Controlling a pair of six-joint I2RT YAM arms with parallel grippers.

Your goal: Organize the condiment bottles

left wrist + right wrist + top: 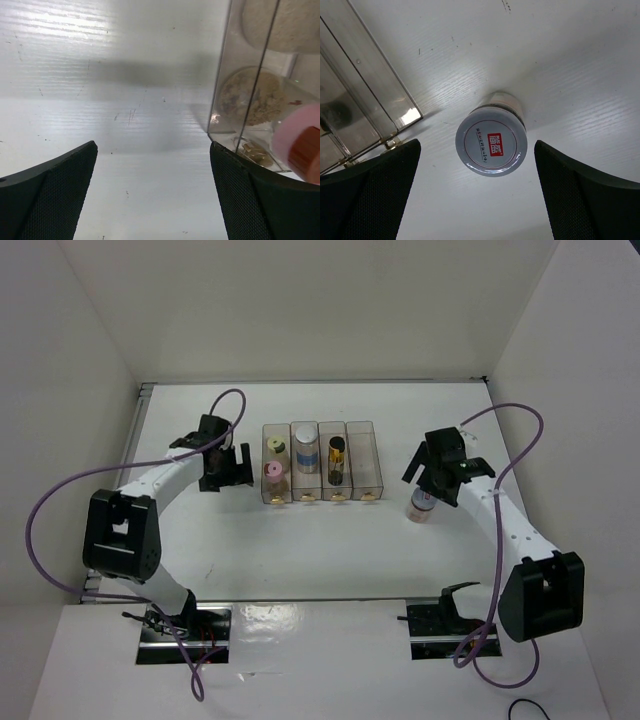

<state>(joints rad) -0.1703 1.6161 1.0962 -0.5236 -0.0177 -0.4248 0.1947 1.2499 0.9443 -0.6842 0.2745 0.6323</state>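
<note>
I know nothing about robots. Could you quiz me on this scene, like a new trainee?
1. How many small cylindrical bottles stand inside the clear four-compartment plastic rack?
2. True or false: the right gripper is shut on the small cylindrical bottle with the white, red-marked cap.
3. Which rack compartment holds no bottle: A leftmost, B second, C third, D rightmost?
Key: 1 four; 2 false, its jaws stand open; 3 D.

- Table [300, 550]: white, faint grain streaks.
- Rack [366, 455]: clear, gold-coloured feet.
- Lone bottle [491, 143]: white cap, red square mark.
- Pink-capped bottle [272, 471]; yellow-green-capped bottle [275, 447].
- Fingers [375, 195]: black, mesh-textured.
- Arms [165, 475]: white, black joints.
- Cables [236, 392]: purple.
</note>
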